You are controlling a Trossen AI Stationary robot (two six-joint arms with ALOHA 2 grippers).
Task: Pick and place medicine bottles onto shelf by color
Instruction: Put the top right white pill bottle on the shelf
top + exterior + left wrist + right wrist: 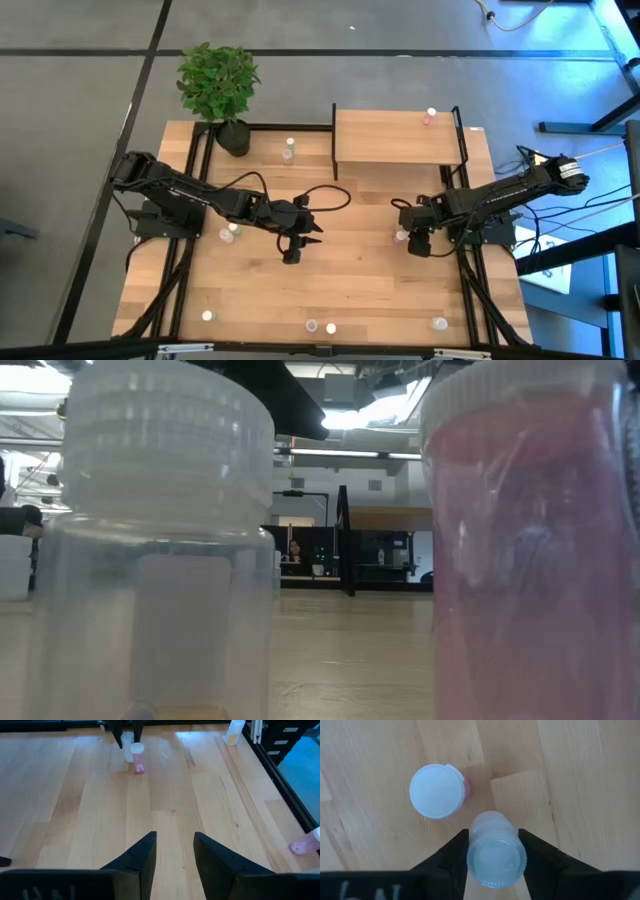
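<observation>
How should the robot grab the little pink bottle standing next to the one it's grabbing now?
Probably from straight above, fingers on either side of the round cap of the pink bottle. It stands upright, so the cap faces up. The bottle between the right gripper fingers stands close beside it, so pinch across the free sides.

In the low view two bottles fill the frame, blurred and cut off, hiding part of the table.

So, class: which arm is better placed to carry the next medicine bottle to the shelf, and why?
The right arm. Its claw already straddles a small translucent pale-capped bottle beside the light-wood shelf. The left claw is empty over bare tabletop.
</observation>
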